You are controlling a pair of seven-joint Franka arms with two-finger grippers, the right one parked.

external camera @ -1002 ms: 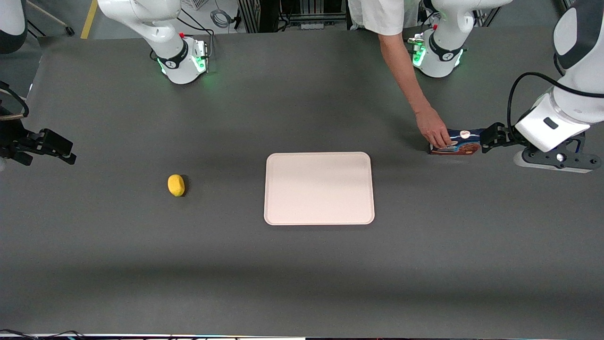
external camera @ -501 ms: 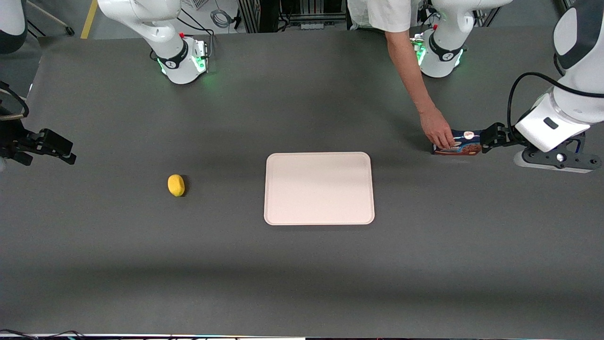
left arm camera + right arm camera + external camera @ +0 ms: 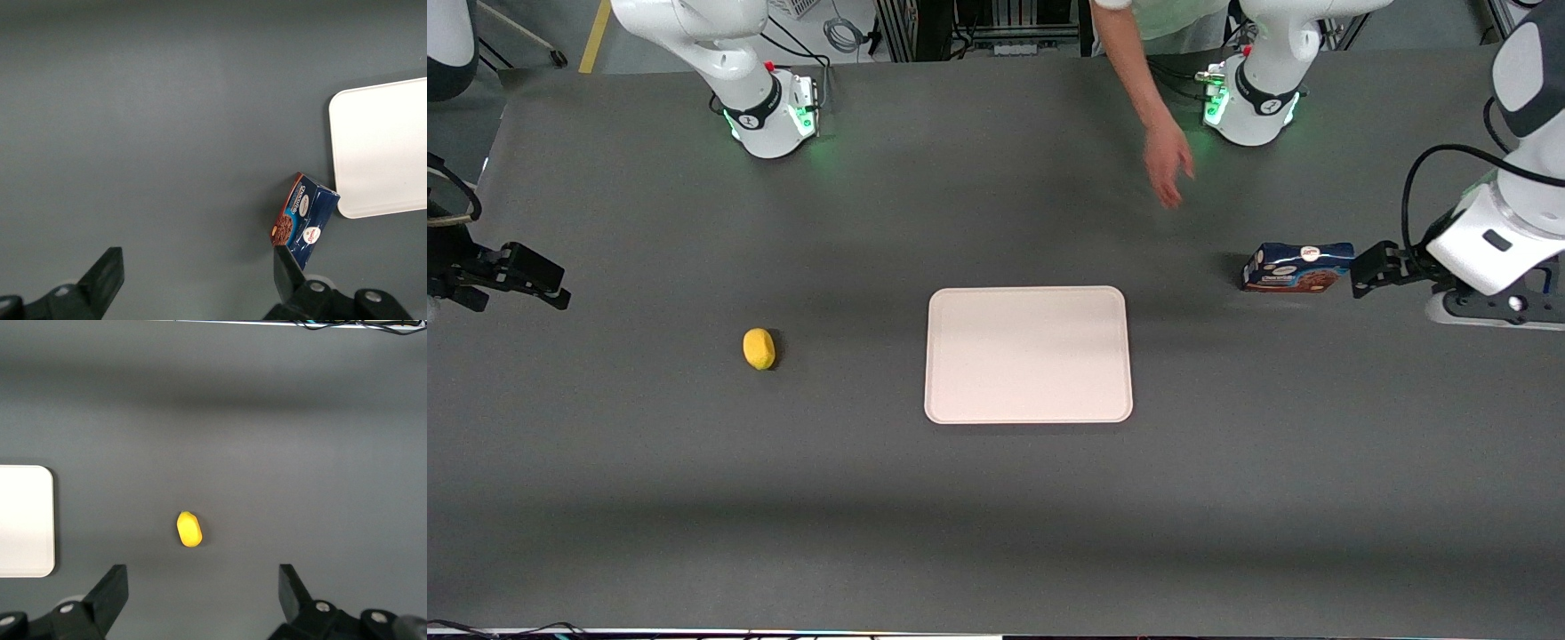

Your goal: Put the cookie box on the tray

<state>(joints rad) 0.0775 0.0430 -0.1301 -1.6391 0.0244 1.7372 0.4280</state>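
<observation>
The cookie box (image 3: 1296, 268), a small dark-blue carton with a white round logo and a cookie picture, stands on the table beside the tray (image 3: 1028, 354), toward the working arm's end. The tray is a large pale pinkish-white rectangle with nothing on it. My left gripper (image 3: 1368, 269) hovers low just past the box's end, still farther toward the working arm's end, with a small gap to the box. The left wrist view shows the gripper (image 3: 197, 275) open with only bare table between its fingers. There the cookie box (image 3: 305, 221) lies just outside one fingertip (image 3: 285, 267), near a corner of the tray (image 3: 383, 147).
A person's hand (image 3: 1168, 164) hangs over the table near the working arm's base (image 3: 1252, 111), farther from the front camera than the box. A small yellow lemon-like object (image 3: 759, 348) lies toward the parked arm's end and also shows in the right wrist view (image 3: 189, 529).
The person's hand let go of the cookie box and drew back toward the arm bases. My gripper shifted a little away from the box, toward the working arm's end.
</observation>
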